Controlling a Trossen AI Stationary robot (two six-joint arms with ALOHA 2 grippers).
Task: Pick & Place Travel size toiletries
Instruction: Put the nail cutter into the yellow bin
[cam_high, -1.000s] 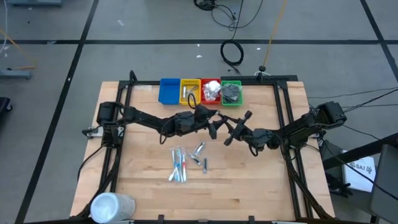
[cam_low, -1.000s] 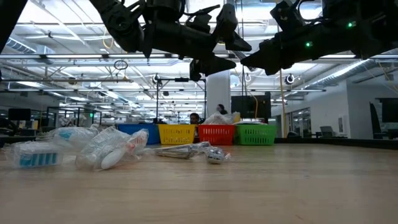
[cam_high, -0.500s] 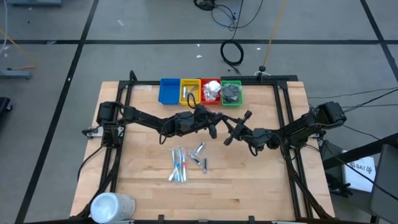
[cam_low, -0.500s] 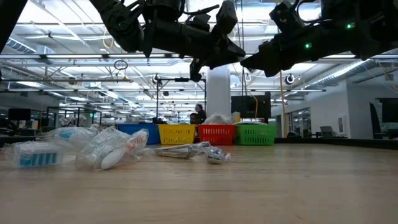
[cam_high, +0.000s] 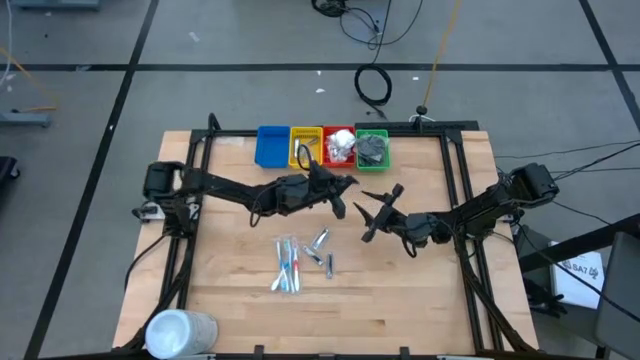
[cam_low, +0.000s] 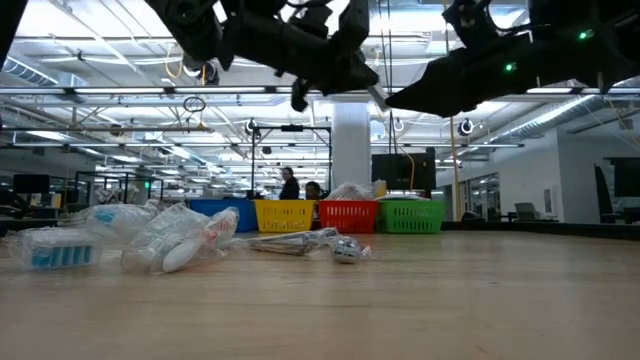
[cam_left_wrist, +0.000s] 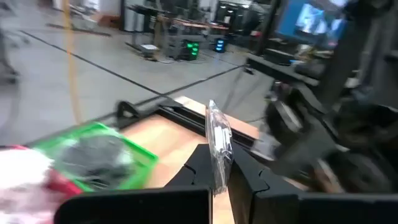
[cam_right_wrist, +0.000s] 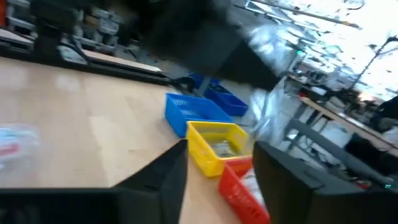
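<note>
A heap of clear-wrapped sticks (cam_high: 288, 263) and silver tubes (cam_high: 322, 252) lies on the near table (cam_high: 400, 300). Above mid-table the right gripper (cam_high: 378, 213) hangs with fingers spread, empty. Beyond, near the bins (cam_high: 322, 146), the left gripper (cam_high: 338, 192) pinches a clear-wrapped packet (cam_left_wrist: 219, 144).

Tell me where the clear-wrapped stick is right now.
The clear-wrapped stick is pinched in the left gripper, held above the table just in front of the red bin.
</note>
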